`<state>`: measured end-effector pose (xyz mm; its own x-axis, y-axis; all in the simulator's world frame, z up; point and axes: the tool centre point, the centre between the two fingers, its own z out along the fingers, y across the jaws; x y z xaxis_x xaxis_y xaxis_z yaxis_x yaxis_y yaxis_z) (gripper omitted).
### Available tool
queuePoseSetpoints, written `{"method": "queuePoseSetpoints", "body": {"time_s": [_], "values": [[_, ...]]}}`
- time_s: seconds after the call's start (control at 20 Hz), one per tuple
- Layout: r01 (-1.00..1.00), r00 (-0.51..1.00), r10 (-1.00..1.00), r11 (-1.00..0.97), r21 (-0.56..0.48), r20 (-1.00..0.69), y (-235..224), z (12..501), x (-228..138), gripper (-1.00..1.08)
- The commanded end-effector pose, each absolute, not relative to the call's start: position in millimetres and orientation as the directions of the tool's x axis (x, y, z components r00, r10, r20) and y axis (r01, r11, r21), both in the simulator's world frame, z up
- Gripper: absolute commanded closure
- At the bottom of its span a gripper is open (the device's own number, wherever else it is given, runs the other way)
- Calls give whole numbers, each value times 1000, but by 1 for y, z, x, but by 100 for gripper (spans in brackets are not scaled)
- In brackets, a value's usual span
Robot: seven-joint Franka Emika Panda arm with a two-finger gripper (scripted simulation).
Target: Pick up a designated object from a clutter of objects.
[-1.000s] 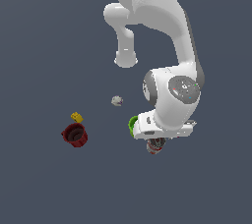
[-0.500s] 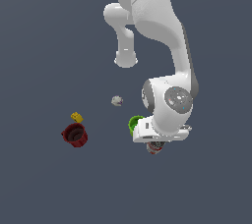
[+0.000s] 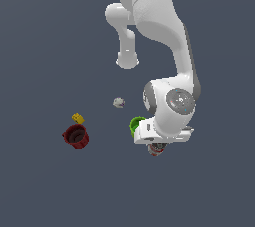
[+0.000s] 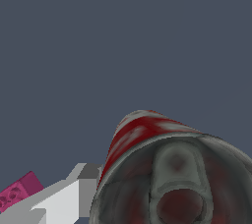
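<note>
Wrist view: small can (image 4: pixel 162 169), red-and-white label, grey top, directly beneath the fingers (image 4: pixel 54 201), beside a pink block; rigid, light, probably slick; grip across its sides; finger state indeterminable.

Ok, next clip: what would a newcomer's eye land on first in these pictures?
The big white robot arm fills the exterior view, bent down over the clutter. In the wrist view, the red-and-white cylindrical can with a grey metal top looms very close beside one pale finger. Off to the exterior view's left sit a dark red cup and a small yellow block.
</note>
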<state>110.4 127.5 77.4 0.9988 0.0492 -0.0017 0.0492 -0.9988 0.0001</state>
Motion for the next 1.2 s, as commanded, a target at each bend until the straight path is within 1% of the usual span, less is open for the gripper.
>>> {"method": "queuePoseSetpoints", "body": {"time_s": [0.0, 0.3, 0.6, 0.85, 1.15], "values": [[49, 999, 49, -999, 0, 0, 127, 77, 111, 108], [49, 999, 49, -999, 0, -2, 126, 82, 108, 108], [49, 999, 49, -999, 0, -2, 119, 99, 97, 108], [49, 999, 49, -999, 0, -2, 109, 123, 81, 108], [49, 999, 49, -999, 0, -2, 93, 164, 54, 108]]}}
